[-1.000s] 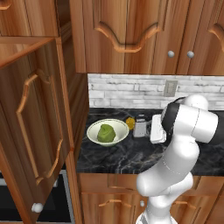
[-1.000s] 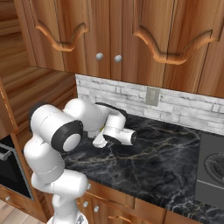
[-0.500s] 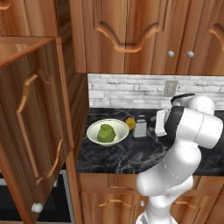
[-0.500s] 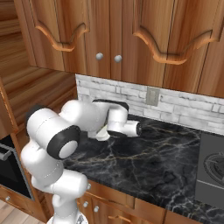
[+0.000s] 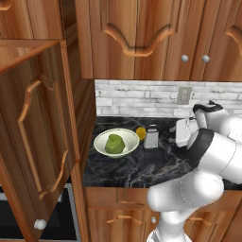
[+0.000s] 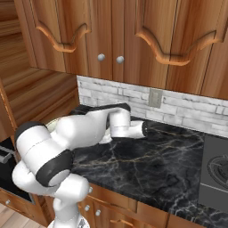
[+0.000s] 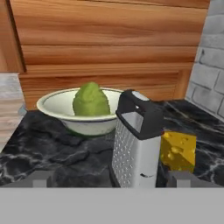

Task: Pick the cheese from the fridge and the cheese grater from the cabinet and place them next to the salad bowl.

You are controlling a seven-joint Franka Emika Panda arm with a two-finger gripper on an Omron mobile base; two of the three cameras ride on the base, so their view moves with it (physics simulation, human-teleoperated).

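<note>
The jaws [image 7: 112,181] are wide apart and hold nothing. The grater [image 7: 138,140] stands up on the dark desk [image 5: 142,170], right in front of them. The cheese [image 7: 177,151] sits just beside the grater, on the wall side. The bowl [image 7: 57,107] with the green lump is near, on the grater's other side. In the left base view the bowl [image 5: 101,144], cheese [image 5: 141,133] and grater [image 5: 151,137] make a row near the brick wall.

So both things look to be placed already.

The grater looks stiff and light, and rough on its sides. It is tall, so a bump could tip it. The dark handle on top looks like the best place to hold it. The cheese looks small and a bit soft.

The cabinet door [image 5: 33,137] hangs open on the left. The desk to the right has lots of open room to back away.
</note>
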